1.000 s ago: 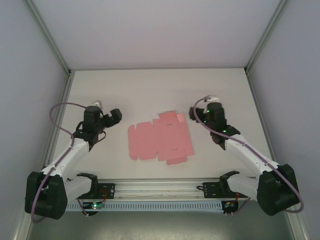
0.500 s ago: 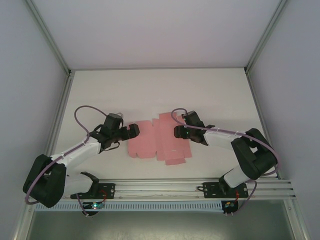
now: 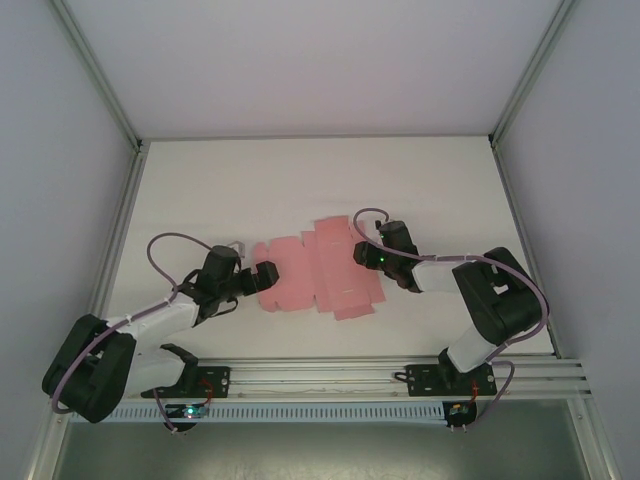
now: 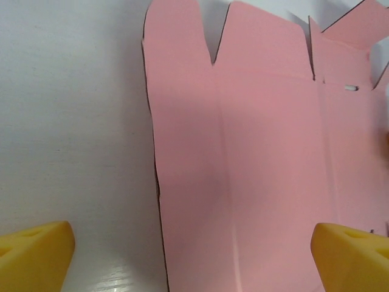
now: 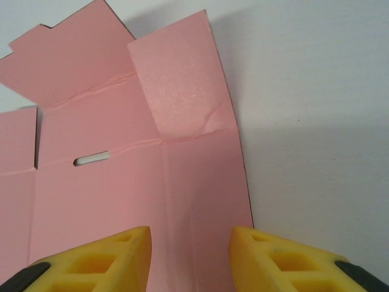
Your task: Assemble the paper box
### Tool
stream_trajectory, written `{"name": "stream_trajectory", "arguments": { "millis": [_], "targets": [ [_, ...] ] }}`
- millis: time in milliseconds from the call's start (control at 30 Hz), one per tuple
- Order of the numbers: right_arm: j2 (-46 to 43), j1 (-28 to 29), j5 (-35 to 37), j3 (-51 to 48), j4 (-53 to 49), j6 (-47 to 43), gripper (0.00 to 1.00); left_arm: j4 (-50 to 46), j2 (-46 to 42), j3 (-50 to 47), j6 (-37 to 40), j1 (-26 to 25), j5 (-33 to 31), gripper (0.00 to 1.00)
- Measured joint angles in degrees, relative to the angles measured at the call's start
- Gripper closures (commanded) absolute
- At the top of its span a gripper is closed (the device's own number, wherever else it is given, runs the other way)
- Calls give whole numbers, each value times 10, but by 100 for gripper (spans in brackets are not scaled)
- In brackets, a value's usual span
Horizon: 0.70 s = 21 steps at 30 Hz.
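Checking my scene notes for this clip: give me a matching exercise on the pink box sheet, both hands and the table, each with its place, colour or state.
Things:
1 paper box
2 left hand
3 right hand
4 table

Descriptions:
A partly closed, at the paper box's right edge
B white
C pink, lying flat, unfolded
D open wide, at the paper box's left edge

Pairs: 1-C, 2-D, 3-A, 4-B

A robotics lab cell: white table (image 3: 300,180), grey enclosure walls (image 3: 50,200), aluminium mounting rail (image 3: 320,372).
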Motion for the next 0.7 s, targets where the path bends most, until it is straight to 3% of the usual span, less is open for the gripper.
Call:
{"name": "stream_trajectory", "arguments": {
  "millis": [267, 467, 567, 633, 700],
  "targets": [
    [2, -4, -12, -12, 33, 4, 57, 134, 15, -39, -45, -1, 57, 7],
    [3, -7, -18, -17, 45, 10, 58, 206, 49, -39, -66, -9, 81, 23],
    [1, -7, -21, -21, 50, 10, 58, 228, 62, -37, -74, -20, 94, 39],
    [0, -7, -22, -24, 55, 10, 58, 239, 68, -33, -76, -27, 100, 57],
    [-1, -7, -24, -27, 59, 10, 57, 246, 73, -26, -76, -33, 102, 70]
  ]
}}
